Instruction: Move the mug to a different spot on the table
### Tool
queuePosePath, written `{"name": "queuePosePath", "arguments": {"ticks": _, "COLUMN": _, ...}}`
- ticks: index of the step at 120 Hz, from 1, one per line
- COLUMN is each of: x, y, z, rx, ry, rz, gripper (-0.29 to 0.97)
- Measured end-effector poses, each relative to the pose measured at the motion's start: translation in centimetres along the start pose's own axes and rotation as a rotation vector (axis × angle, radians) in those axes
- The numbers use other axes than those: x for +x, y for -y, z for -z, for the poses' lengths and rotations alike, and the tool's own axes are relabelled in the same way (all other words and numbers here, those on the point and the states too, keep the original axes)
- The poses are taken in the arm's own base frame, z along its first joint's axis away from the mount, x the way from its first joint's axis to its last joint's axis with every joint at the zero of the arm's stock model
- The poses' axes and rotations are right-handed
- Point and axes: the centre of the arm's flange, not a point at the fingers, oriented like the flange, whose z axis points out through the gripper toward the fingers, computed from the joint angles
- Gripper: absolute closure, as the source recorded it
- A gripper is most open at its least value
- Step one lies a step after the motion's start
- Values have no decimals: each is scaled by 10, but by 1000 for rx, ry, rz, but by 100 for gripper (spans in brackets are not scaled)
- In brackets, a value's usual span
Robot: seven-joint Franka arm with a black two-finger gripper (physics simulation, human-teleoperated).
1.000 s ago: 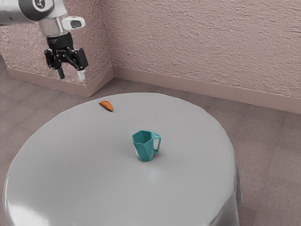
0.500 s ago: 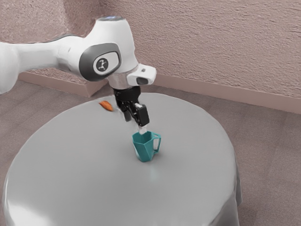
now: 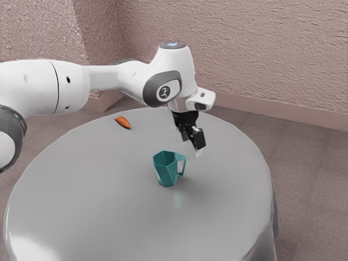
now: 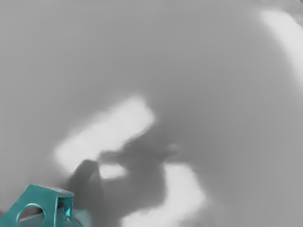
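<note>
gripper (image 3: pixel 196 147): black, at the end of the white arm, pointing down over the table with nothing in its grasp; it is seen edge-on, so I cannot tell whether it is wide or narrow
gripper against mug: it hangs above the mug's rim height and to the exterior view's right of it, near the handle side, apart from it and not touching
mug (image 3: pixel 169 168): teal, faceted, upright near the middle of the table, opening upward, handle turned toward the exterior view's right
mug in the wrist view (image 4: pixel 45 210): its handle loop and part of its body show close under the hand
shadow (image 4: pixel 137 175): the hand's dark shape falls on the tabletop just beside the mug, between pale patches of glare
arm (image 3: pixel 109 81): white with grey joints, coming in from the exterior view's left and bending down over the table's far half
table (image 3: pixel 92 212): round, grey, glossy
orange thing (image 3: pixel 123 122): small, lying flat near the table's far edge, well apart from mug and gripper
room: rough pinkish wall (image 3: pixel 261 43), pale skirting (image 3: pixel 283 106), brownish floor (image 3: pixel 315 190)
</note>
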Motion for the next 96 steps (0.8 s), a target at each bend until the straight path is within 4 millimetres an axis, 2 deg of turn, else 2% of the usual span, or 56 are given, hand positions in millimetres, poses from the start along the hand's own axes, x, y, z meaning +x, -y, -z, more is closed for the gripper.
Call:
{"name": "queuePosePath", "arguments": {"ticks": 16, "x": 34, "y": 19, "z": -23, "rx": 19, "ry": 18, "rz": -39, "gripper": 3}}
{"name": "queuePosePath", "arguments": {"ticks": 29, "x": 48, "y": 30, "z": -55, "rx": 25, "ry": 78, "rz": -73, "gripper": 3}}
{"name": "queuePosePath", "arguments": {"ticks": 38, "x": 53, "y": 50, "z": -80, "rx": 19, "ry": 137, "rz": -65, "gripper": 4}}
{"name": "queuePosePath", "arguments": {"ticks": 48, "x": 49, "y": 66, "z": -105, "rx": 24, "ry": 218, "rz": -58, "gripper": 4}}
{"name": "queuePosePath", "arguments": {"ticks": 69, "x": 44, "y": 63, "z": -121, "rx": 58, "ry": 332, "rz": -110, "gripper": 4}}
{"name": "queuePosePath", "arguments": {"ticks": 96, "x": 46, "y": 64, "z": -124, "rx": 80, "ry": 345, "rz": -158, "gripper": 6}}
